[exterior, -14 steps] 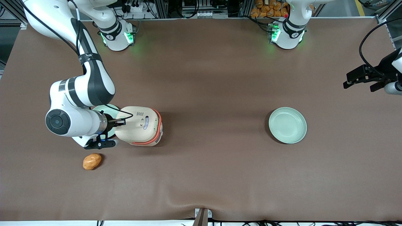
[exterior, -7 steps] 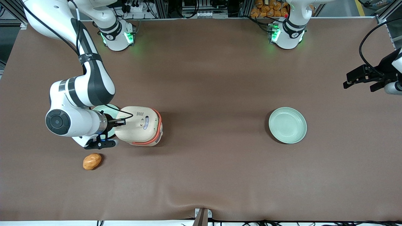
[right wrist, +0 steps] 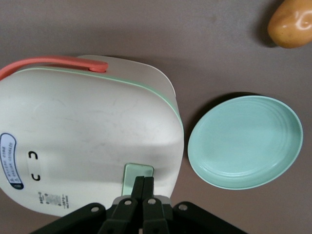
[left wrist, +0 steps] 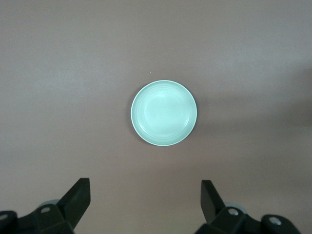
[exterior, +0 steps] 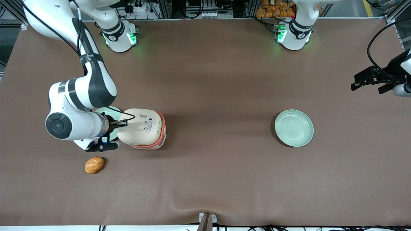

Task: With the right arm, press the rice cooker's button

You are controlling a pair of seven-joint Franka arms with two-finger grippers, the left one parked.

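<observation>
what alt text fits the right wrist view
The end effector, fingers shut together, has its tips on the green button of the cream cooker lid. A green plate sits beside the cooker, and an orange potato lies apart on the brown table.

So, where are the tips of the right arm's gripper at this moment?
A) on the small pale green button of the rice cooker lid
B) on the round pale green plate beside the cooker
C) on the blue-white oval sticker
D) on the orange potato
A: in the right wrist view the shut gripper has its tips on the button at the edge of the rice cooker lid.
</observation>
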